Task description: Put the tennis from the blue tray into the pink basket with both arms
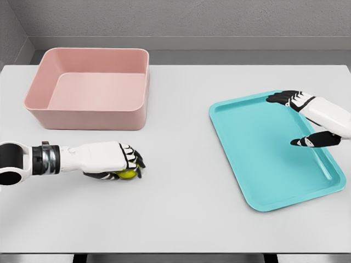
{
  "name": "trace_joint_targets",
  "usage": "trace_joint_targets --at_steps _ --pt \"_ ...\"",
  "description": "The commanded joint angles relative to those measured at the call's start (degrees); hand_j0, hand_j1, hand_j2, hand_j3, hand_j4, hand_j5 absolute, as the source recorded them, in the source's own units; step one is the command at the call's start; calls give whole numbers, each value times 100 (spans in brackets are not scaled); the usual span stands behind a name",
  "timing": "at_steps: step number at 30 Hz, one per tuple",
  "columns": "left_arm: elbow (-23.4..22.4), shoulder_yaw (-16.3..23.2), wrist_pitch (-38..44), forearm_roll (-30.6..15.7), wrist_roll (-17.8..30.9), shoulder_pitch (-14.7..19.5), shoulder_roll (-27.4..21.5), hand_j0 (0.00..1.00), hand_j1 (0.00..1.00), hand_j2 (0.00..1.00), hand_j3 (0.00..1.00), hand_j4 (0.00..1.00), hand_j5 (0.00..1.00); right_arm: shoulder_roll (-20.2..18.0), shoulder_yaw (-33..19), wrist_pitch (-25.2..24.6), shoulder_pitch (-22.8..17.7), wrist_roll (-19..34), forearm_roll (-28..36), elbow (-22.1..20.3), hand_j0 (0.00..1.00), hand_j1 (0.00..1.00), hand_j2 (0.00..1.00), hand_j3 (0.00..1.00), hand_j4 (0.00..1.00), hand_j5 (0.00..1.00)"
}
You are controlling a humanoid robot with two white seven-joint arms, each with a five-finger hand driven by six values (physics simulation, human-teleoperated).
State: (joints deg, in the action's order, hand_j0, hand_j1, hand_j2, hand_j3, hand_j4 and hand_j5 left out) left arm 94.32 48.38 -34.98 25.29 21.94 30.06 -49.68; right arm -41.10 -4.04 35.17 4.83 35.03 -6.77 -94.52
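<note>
Tennis ball: the yellow-green tennis ball (127, 174) sits low on the white table (186, 219), off the tray and in front of the basket, mostly hidden under the left hand.
Left hand: the left hand (112, 160) reaches in from the left edge, palm down over the ball, its dark-tipped fingers (135, 159) wrapped around it; this looks like a top grasp meant to carry the ball.
Right hand: the right hand (307, 118) hovers over the far right part of the tray, fingers loose and spread, thumb apart, gripping nothing; it seems to have no load, which fits a handover already made to the other side.
Blue tray: the turquoise blue tray (258, 164) lies at an angle on the right of the table, nothing on its floor.
Pink basket: the pink basket (88, 112) stands at the far left, open side up, with nothing visible inside.
Why the ball is here: the basket is on the left arm's side and the tray on the right arm's, so 2 arms share the route.
Step in hand: I judge the left arm has 1 leg left, lifting the ball over the near wall and letting go inside.
Risk: the near wall is tall, so a low carry could clip it.
</note>
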Motion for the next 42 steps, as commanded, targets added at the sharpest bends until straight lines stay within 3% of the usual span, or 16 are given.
trace_joint_targets --at_steps 1,29,42 --pt "-1 -4 -2 -24 39 0 -7 52 52 52 52 52 52 -12 0 -17 0 -3 44 3 100 100 100 100 100 100" --pt "-10 -259 -2 -745 39 835 -209 54 54 54 54 54 54 -4 -273 -17 -202 -3 36 30 100 100 100 100 100 100" --pt "-678 -294 -2 -877 39 1292 -95 54 54 54 54 54 54 -12 -317 -17 -246 -3 44 21 100 100 100 100 100 100"
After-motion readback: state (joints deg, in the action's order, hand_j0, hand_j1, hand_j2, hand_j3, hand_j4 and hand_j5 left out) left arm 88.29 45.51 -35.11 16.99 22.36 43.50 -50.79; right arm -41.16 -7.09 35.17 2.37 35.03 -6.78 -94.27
